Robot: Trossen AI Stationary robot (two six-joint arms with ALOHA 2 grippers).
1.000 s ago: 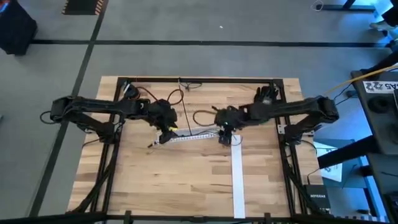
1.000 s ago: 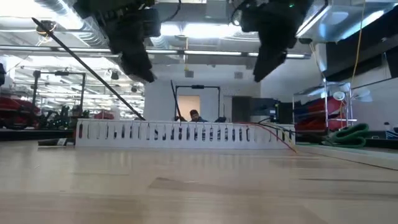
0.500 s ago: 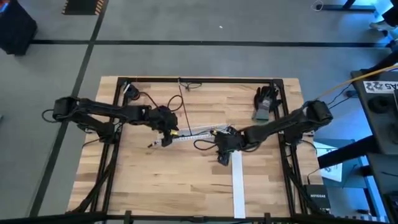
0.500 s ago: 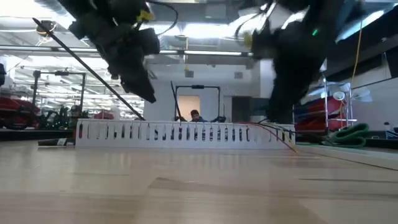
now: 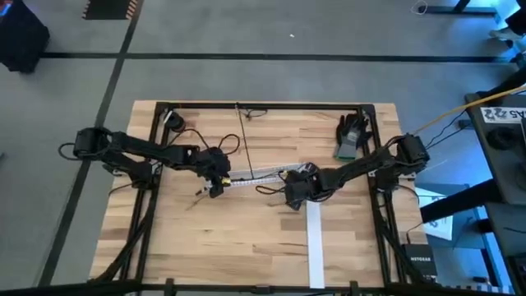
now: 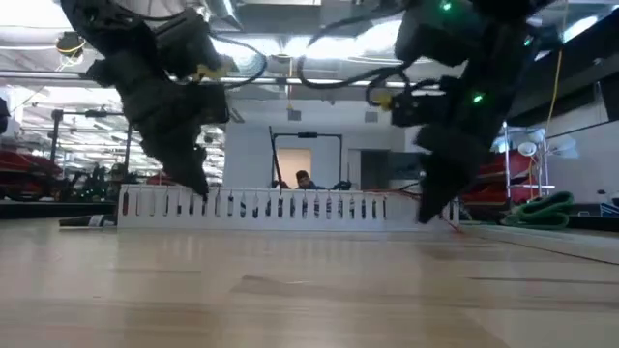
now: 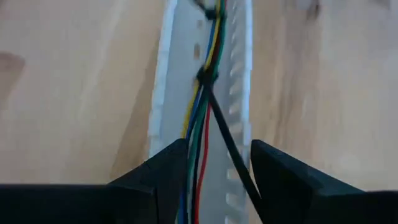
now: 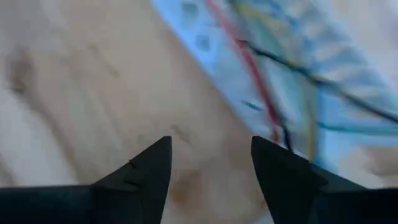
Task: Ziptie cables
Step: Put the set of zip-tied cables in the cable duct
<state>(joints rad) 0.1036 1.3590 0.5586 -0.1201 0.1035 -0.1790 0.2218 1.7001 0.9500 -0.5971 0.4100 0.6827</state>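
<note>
The cables [image 7: 209,53], thin yellow, green, blue and red wires, lie along a white slotted duct [image 5: 251,181] on the wooden table. A black strip [image 7: 231,152] crosses the bunch and runs back toward my fingers. My left gripper [image 7: 219,171] is open and low over the duct's left end [image 5: 215,186], one finger on each side of the wires. My right gripper [image 8: 211,168] is open over bare wood just off the duct's right end [image 5: 292,197], with the wires beside it [image 8: 273,118]. My left gripper comes down on the duct from above, with the wires and the black strip running between its open fingers [image 7: 171,171]. I cannot tell whether the fingers touch the duct's walls or the wires.
A green and black object [image 5: 349,136] lies at the far right. A white strip [image 5: 314,242] runs toward the near edge. A thin dark stick [image 5: 243,136] and dark wire loops [image 5: 230,140] lie beyond the duct. A small dark piece [image 5: 200,191] sits left of it.
Both grippers have come down from well above the duct to its level. My right gripper has also gone toward the table's near edge, ending beside the duct's right end. The duct and wires have stayed in place.
</note>
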